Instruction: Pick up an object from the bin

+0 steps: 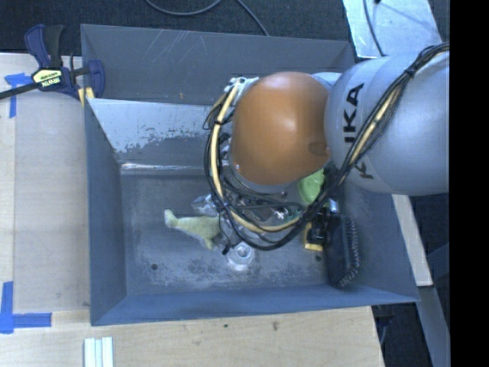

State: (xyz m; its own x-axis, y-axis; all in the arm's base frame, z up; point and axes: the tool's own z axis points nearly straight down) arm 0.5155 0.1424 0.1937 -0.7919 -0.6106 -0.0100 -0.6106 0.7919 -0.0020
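Observation:
My gripper [246, 199] is low over the bin's middle, its dark body showing just under the arm's fittings. A pale yellow-green, limp, irregular thing [191, 225] lies on the bin floor just left of it. A small clear, shiny thing [239, 258] lies right below the gripper, toward the front wall. Another bit of clear, shiny material [204, 202] peeks out at the gripper's left. Whether anything is held is hidden.
A bright green rounded thing [311, 186] peeks out to the right under the arm. A black oblong thing [343, 252] with a yellow and black piece [315, 237] beside it lies in the front right corner. The arm covers the bin's back right.

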